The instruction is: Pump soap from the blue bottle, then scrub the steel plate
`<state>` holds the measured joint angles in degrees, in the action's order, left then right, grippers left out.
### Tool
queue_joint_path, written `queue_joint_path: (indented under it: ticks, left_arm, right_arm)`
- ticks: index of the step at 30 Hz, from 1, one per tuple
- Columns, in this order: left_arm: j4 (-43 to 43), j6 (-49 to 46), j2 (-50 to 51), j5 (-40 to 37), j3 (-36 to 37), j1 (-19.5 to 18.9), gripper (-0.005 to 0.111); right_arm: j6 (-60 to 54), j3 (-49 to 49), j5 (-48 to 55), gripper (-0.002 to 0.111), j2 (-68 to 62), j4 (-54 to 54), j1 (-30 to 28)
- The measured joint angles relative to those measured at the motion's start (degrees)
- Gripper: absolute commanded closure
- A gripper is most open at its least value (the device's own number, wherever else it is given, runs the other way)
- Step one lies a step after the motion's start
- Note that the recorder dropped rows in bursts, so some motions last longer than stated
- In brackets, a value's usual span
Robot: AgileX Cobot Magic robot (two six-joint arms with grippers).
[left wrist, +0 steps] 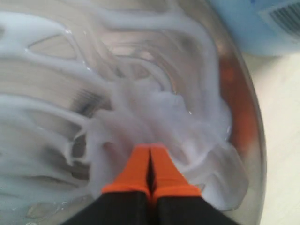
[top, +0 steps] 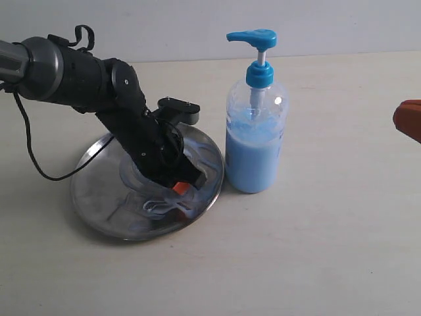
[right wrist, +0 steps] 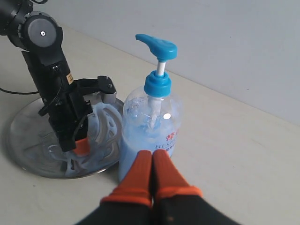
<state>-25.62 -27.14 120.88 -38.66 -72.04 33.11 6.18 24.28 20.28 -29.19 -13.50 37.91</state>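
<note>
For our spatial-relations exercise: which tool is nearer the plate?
Left. The left tool is down on the soapy plate; the right tool is apart, beyond the bottle.

Left pincer (top: 181, 189) tip-down on steel plate (top: 99, 191), soap (top: 156, 208) swirls around it, blue bottle (top: 255, 141) upright just beside plate's rim

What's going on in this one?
The left arm's fingers, shut and orange-tipped, are down in the pale blue-white soap smeared across the round, shiny steel plate. The clear pump bottle with the bright blue head stands upright beside the plate. The right arm's fingers, also shut and empty, hang short of the bottle.
</note>
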Motion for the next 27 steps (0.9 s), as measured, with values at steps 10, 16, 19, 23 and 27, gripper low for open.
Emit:
queue_joint_path:
  ticks: [10,16,19,23,27]
  left_arm:
    - [9.2,12.3,-0.1,6.1,0.0,0.2,0.107]
    - [4.3,12.7,0.1,11.8,0.2,0.1,0.107]
    - [-2.2,8.0,0.5,12.3,0.2,0.1,0.107]
    - [-11.5,-3.2,0.8,8.8,0.2,0.1,0.107]
    - [-13.8,-8.5,0.7,3.0,0.2,0.1,0.107]
  right_arm:
    - [0.0,0.0,0.0,0.108,0.0,0.0,0.0]
    - [0.0,0.0,0.0,0.108,0.0,0.0,0.0]
    - [0.0,0.0,-0.1,0.108,0.0,0.0,0.0]
    - [0.0,0.0,-0.1,0.108,0.0,0.0,0.0]
    - [0.0,0.0,-0.1,0.108,0.0,0.0,0.0]
